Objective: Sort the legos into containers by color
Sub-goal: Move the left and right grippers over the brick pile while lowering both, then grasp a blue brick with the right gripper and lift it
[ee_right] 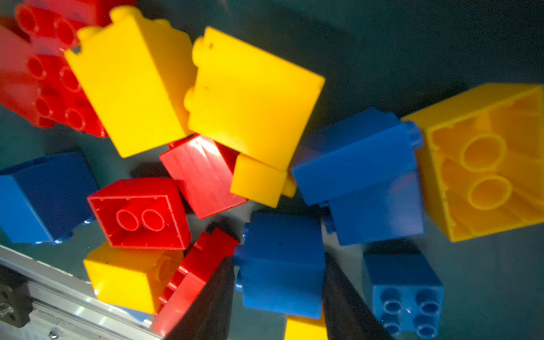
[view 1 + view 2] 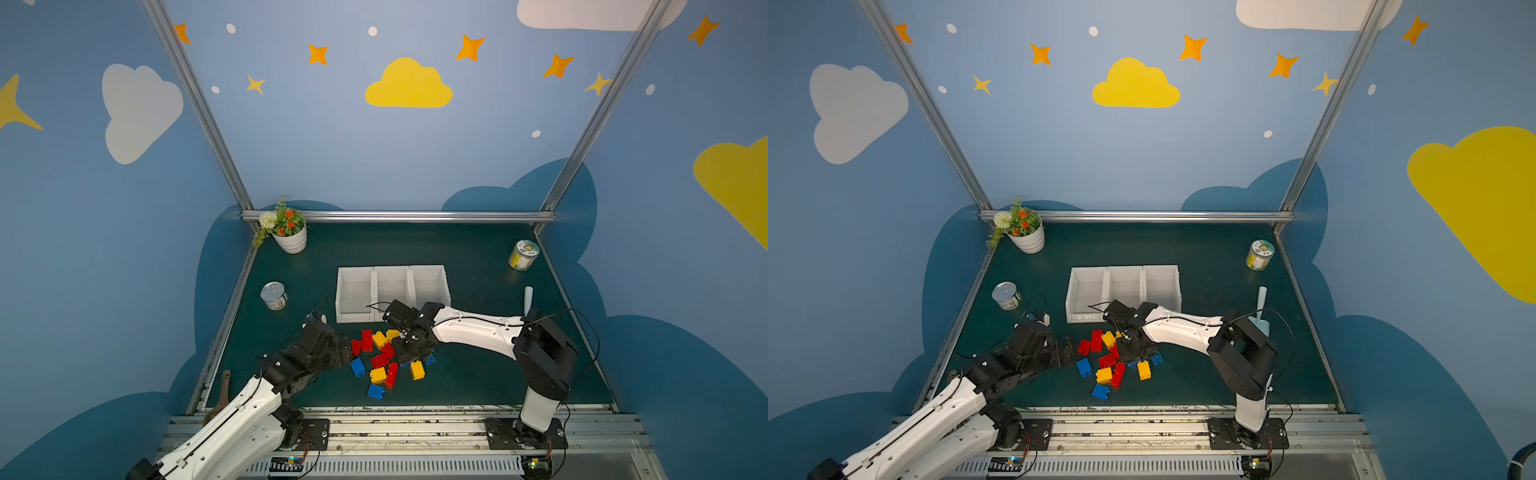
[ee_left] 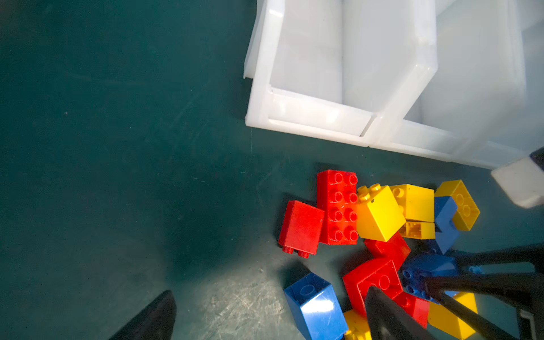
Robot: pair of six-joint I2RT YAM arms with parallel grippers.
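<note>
Red, yellow and blue legos lie in a loose pile on the green mat, in front of three joined white containers that look empty. My right gripper reaches down into the pile, its two black fingers pressed against opposite sides of a blue lego; in both top views its wrist hides the fingers. My left gripper hangs wide open at the pile's left edge, holding nothing, with another blue lego between its fingertips.
A potted plant stands at the back left, a tin can at the left and a jar at the back right. A pale scoop lies at the right. A brown handle rests by the front-left rail.
</note>
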